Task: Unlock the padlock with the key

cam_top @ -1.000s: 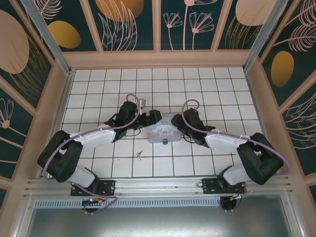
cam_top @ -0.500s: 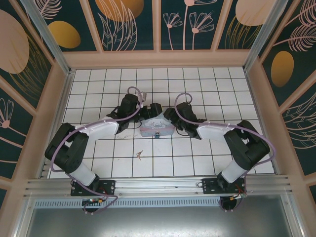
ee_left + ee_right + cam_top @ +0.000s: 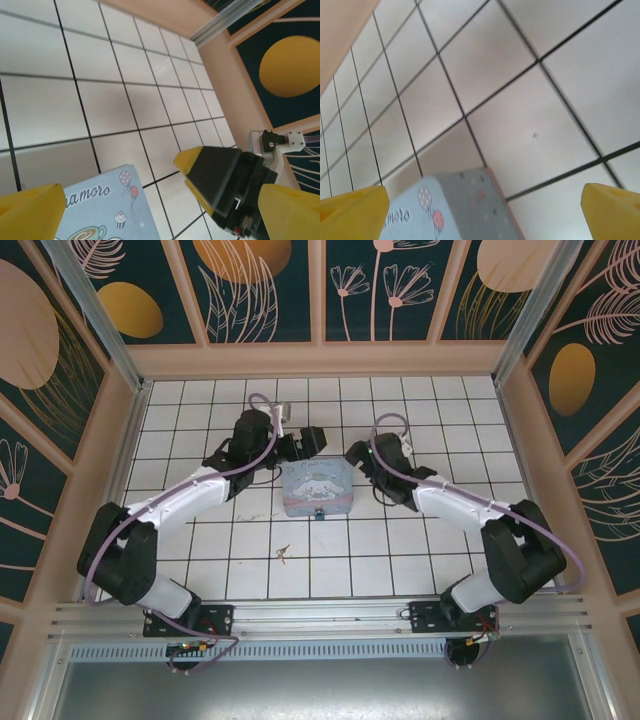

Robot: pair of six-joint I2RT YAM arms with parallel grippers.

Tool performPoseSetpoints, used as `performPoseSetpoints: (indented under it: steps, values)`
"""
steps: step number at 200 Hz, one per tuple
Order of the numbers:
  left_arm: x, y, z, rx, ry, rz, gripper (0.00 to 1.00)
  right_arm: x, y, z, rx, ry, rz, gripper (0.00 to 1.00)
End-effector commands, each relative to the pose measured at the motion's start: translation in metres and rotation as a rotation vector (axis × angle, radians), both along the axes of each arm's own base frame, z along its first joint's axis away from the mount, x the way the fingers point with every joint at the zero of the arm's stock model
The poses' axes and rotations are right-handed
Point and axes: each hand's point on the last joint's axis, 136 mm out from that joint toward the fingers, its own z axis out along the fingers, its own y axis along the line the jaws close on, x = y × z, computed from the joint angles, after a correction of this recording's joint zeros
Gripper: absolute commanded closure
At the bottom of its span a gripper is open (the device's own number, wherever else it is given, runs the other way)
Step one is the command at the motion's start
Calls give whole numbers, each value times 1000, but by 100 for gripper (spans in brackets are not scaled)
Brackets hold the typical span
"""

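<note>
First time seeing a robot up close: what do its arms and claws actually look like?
The left arm and right arm have smooth white shells between bulky black joints, with a thin lilac cable looping alongside. The left claw and right claw are black, each tipped with two bright yellow fingertips.

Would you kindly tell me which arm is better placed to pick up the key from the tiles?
Probably left: the key lies on the left arm's side of the tin, and the left end effector stands open.
</note>
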Motion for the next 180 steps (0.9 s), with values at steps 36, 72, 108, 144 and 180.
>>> performPoseSetpoints:
  steps: [36, 72, 108, 144, 180]
  values:
    - [0, 51, 26, 108, -88, 189, 1, -36, -29, -13, 9, 56, 24, 1]
    - [-14, 77, 5, 154, -43, 251, 1, -72, 22, -17, 24, 59, 188, 1]
    - [-31, 83, -33, 194, 50, 215, 1, -94, 57, -18, 38, 42, 237, 1]
    - [-44, 78, -65, 177, 116, 156, 1, -92, 72, -18, 50, 27, 243, 6]
    - [-46, 66, -83, 135, 157, 101, 1, -84, 75, -16, 43, 13, 228, 12]
